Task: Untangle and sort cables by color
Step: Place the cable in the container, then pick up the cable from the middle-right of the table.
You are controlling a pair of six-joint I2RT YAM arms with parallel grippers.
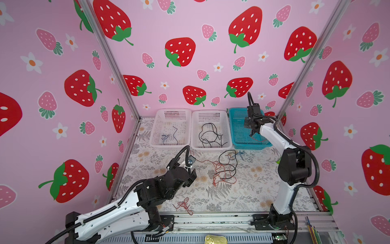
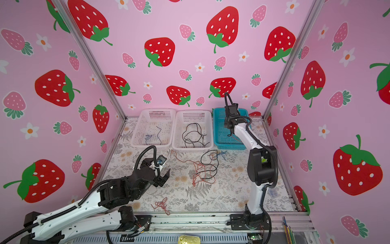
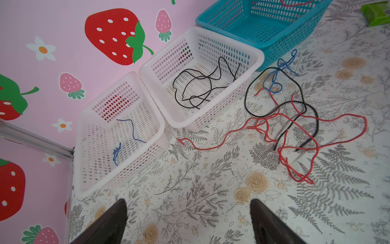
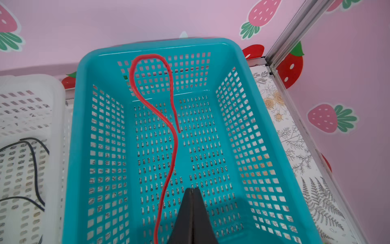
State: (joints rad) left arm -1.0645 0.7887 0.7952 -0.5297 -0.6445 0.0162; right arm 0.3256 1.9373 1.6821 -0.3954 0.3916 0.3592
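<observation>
A tangle of red and black cables (image 1: pixel 225 166) (image 2: pixel 205 166) (image 3: pixel 285 118) lies on the floral mat, with a blue cable (image 3: pixel 274 78) at its far end. A small red knot (image 1: pixel 183 206) sits near the front. Blue cables (image 1: pixel 168 137) lie in the left white basket (image 1: pixel 157 131) and black cables (image 1: pixel 211 135) in the middle white basket (image 1: pixel 195 131). My left gripper (image 1: pixel 191 175) (image 3: pixel 188 200) hovers open and empty before these baskets. My right gripper (image 1: pixel 251 135) (image 4: pixel 192 189) is shut above the teal basket (image 4: pixel 84 126), with a red cable (image 4: pixel 175 143) running beside its fingers.
The three baskets stand in a row against the back wall. A green object (image 3: pixel 377 10) lies on the mat by the right arm's elbow. An aluminium rail (image 1: pixel 211 219) runs along the front, with a gold can (image 1: pixel 215 239) and coloured sticks (image 1: pixel 312 230) below it.
</observation>
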